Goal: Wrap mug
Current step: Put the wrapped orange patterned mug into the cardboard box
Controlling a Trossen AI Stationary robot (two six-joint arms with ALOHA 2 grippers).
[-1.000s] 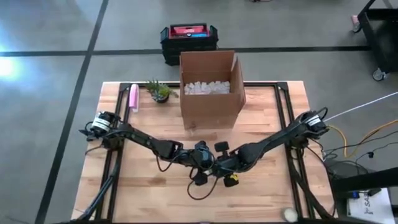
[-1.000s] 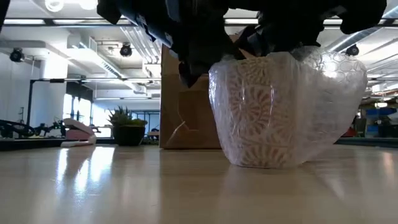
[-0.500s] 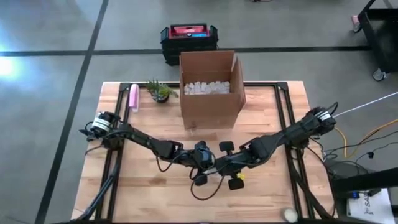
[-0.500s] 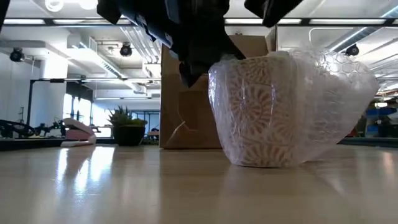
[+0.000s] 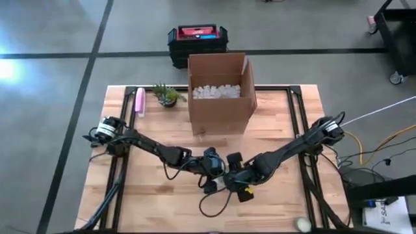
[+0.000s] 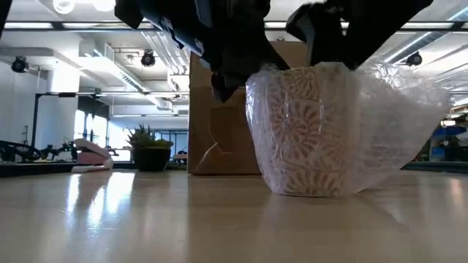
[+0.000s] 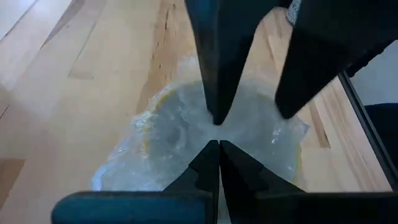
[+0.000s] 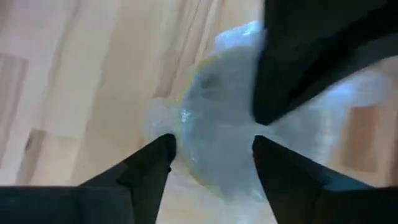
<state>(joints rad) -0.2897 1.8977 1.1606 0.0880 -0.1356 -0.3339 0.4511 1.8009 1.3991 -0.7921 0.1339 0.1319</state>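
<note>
A patterned mug (image 6: 303, 131) stands upright on the table's middle, covered in clear bubble wrap (image 6: 398, 124) that bulges out loose to one side. In the high view both grippers hide it. My left gripper (image 7: 217, 144) is shut over the mug's mouth. My right gripper (image 8: 212, 144) is open just above the mug, both fingertips over the wrapped top; I see no touch. In the high view my left gripper (image 5: 213, 174) and right gripper (image 5: 237, 182) meet over the mug. My left gripper has its shut fingertips on the bubble wrap over the mug's mouth (image 7: 211, 127), coming from above and slanting down. Whether a layer is pinched between them, I cannot tell. The mug stands with its base on the table.
An open cardboard box (image 5: 221, 91) with white filler stands behind the mug. A small potted plant (image 5: 168, 95) and a pink object (image 5: 139, 103) lie at the far left. A black and red crate (image 5: 197, 40) sits on the floor beyond the table.
My right gripper has let go of the bubble wrap, lifted and drawn back toward the table's right and near edge. It has then come back down over the mug with its fingers open. The freed wrap has sprung outward and sticks out above the table on that side.
</note>
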